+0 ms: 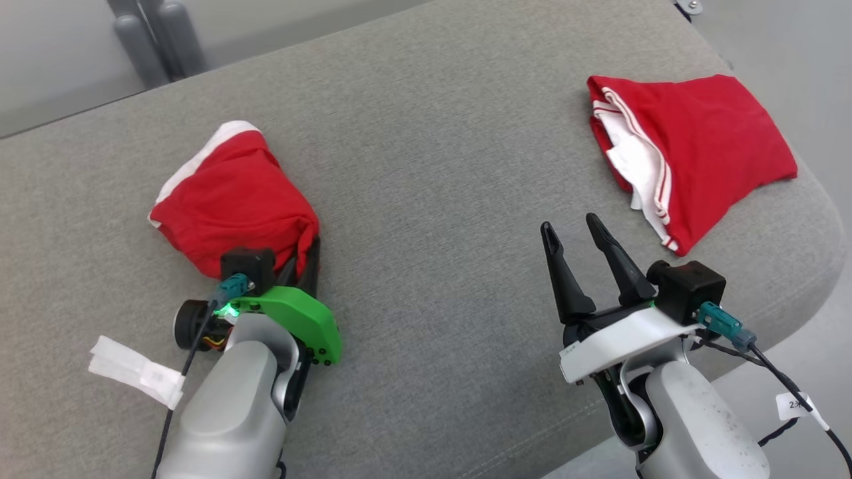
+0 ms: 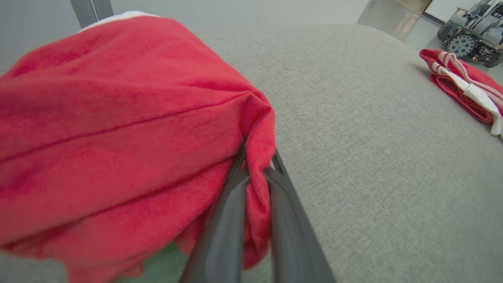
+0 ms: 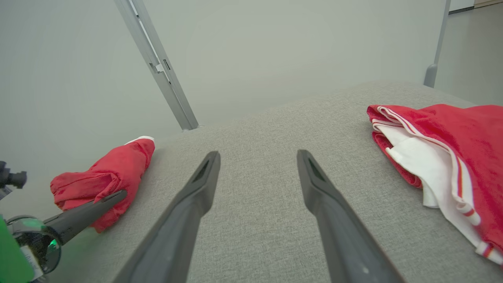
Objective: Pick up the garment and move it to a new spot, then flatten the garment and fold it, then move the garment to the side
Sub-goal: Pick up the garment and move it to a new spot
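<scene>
Left gripper (image 1: 307, 256) has the garment (image 1: 233, 199). In the left wrist view a fold of red cloth is squeezed between the two fingers (image 2: 232, 204), so the jaws are pressed nearly together, pinching it. The garment's a bunched red lump with a white edge at the far end. It sits on the left part of the grey table (image 1: 432, 166), right ahead of that gripper. Can't tell if the pinched end is a bit off the surface or not.

Right gripper (image 1: 570, 226) is holding nothing. Its jaws are spread wide with bare table between them, over the front right part.

Just past it, off to the right, there's a second garment (image 1: 719, 146), red with white striped trim. It's folded flat near the table's right edge, well apart from the first one.
</scene>
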You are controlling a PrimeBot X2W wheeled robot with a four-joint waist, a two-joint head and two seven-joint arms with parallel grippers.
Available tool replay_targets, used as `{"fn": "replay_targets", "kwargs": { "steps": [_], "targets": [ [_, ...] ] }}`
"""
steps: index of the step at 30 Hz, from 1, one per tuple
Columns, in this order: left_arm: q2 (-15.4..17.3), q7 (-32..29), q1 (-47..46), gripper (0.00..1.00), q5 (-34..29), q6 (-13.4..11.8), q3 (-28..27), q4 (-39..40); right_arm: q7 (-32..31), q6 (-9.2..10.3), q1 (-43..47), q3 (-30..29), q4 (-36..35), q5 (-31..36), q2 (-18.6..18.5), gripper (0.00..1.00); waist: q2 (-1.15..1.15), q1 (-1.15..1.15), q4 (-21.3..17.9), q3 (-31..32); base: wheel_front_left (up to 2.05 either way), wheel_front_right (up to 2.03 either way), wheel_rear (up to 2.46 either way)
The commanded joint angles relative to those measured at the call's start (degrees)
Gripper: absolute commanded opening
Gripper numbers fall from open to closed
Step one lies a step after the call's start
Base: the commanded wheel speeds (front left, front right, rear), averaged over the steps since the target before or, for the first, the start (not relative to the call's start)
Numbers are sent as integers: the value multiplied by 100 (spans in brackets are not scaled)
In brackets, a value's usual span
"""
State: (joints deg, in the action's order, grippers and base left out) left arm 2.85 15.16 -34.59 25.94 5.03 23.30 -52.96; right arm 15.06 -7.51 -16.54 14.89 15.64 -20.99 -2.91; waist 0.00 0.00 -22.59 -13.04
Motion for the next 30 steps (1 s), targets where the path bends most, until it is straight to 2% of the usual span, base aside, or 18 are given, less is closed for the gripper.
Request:
{"fn": "replay_targets", "kwargs": {
  "steps": [1, 6, 11, 16, 20, 21, 22, 23, 30],
  "targets": [
    [13, -7, 108, 0, 118, -34, 145, 77, 12, 5, 96, -8, 11, -2, -3, 100, 0, 0, -362, 179, 0, 0, 0],
    [18, -5, 202, 0, 419, -117, 708, 464, 12, 5, 151, -39, 32, 13, -3, 100, 0, 0, -559, 262, 0, 0, 0],
    [22, -4, 236, 0, 647, -252, 1138, 855, 12, 5, 210, -91, 56, 49, -3, 100, 0, 0, -586, 333, 0, 0, 0],
    [26, -5, 280, 0, 799, -415, 1351, 1047, 12, 5, 258, -152, 60, 115, 0, 100, 0, 0, -437, 431, 0, 0, 0],
    [24, -4, 353, 0, 771, -542, 1290, 1179, 12, 5, 308, -178, 67, 147, -3, 100, 0, 0, -213, 517, 0, 0, 0],
    [23, -5, 383, 44, 734, -572, 1268, 1210, 12, 5, 323, -181, 74, 154, -4, 100, 0, 0, -158, 544, 0, 0, 0],
    [23, -4, 432, 96, 721, -603, 1212, 1256, 12, 5, 336, -175, 84, 166, -3, 100, 0, 0, -89, 581, 0, 0, 0],
    [23, -5, 492, 100, 713, -616, 1154, 1287, 12, 5, 349, -179, 91, 174, -4, 100, 0, 0, -18, 620, 0, 0, 0],
    [21, -5, 897, 100, 499, -695, 738, 1504, 12, 5, 425, -247, 154, 249, -4, 100, 0, 0, 476, 816, 0, 0, 0]
  ]
}}
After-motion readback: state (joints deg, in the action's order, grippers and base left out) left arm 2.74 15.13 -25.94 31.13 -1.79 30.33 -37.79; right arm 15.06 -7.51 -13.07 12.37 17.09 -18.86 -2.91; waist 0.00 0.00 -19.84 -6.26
